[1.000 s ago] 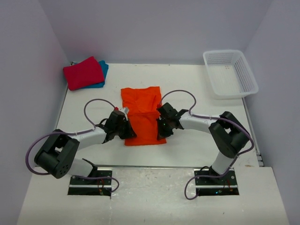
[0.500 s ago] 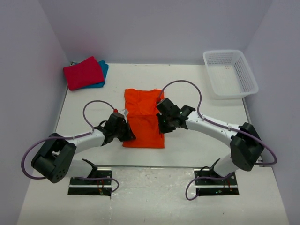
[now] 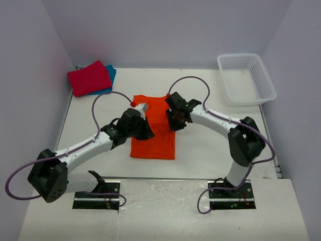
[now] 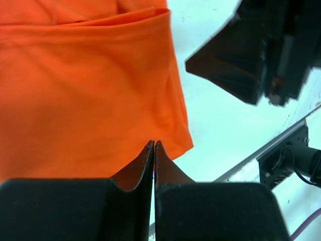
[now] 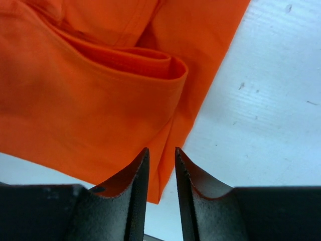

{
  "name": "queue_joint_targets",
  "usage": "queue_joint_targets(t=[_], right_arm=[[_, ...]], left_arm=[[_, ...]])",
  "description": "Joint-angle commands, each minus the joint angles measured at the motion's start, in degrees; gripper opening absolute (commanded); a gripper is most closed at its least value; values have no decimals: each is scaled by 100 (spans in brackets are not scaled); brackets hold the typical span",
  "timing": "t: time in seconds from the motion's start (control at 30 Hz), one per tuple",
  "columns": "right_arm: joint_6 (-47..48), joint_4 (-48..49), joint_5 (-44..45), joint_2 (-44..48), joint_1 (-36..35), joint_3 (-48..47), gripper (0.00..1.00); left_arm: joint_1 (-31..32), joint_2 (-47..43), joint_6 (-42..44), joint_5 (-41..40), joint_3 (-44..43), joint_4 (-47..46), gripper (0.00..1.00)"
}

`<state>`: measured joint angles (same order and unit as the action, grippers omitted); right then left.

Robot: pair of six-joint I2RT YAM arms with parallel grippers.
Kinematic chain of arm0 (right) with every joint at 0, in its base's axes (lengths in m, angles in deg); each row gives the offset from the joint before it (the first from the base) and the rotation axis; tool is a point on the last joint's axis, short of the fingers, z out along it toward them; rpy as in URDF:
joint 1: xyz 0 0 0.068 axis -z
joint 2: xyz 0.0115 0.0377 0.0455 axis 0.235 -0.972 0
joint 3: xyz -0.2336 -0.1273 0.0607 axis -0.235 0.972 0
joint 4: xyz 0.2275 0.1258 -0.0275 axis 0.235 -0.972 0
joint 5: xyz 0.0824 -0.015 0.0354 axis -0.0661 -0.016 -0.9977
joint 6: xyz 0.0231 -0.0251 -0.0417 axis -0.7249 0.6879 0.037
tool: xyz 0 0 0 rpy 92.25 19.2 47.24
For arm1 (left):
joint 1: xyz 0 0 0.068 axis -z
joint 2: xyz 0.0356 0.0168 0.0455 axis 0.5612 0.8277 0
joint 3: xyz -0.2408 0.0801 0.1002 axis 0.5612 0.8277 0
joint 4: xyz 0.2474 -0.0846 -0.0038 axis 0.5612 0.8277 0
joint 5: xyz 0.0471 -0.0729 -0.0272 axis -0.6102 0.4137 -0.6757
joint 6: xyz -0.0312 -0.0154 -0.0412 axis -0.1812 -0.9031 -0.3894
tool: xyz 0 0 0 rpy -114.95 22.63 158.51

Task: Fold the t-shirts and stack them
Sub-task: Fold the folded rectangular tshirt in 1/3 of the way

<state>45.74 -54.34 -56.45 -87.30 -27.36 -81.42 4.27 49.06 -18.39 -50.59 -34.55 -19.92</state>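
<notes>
Over the orange t-shirt (image 3: 158,143), left gripper (image 4: 153,145) fingers pressed fully together – whether pinching cloth, can't tell – right gripper (image 5: 160,153) fingers slightly parted, gripping nothing

On the white table (image 3: 210,150), an orange t-shirt (image 3: 156,143) folded into a narrow rectangle, long side running away from the arm bases. Over its left edge, the left gripper (image 3: 144,131); over its upper right edge, the right gripper (image 3: 175,120). At the far left corner, a red t-shirt (image 3: 89,78) stacked on a teal t-shirt (image 3: 112,74). At the far right, a white lattice basket (image 3: 223,75), well apart from the shirts.
</notes>
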Motion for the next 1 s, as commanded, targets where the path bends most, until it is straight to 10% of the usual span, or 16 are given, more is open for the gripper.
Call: queue_joint_targets(t=[0.0,0.67,0.83,0.97], right_arm=[[265,-89,-23,-109,201,-370,29],[696,-107,-585,-1295,588,-1196,23],[705,-98,-586,-1427,641,-1275,0],[749,-98,-506,-1472,667,-1328,0]], left_arm=[[236,288,72,-33,-302,42,0],[1318,2196,-394,223,-487,-1190,0],[1362,2372,-438,266,-364,-1505,0],[1406,2513,-456,328,-232,-1620,0]])
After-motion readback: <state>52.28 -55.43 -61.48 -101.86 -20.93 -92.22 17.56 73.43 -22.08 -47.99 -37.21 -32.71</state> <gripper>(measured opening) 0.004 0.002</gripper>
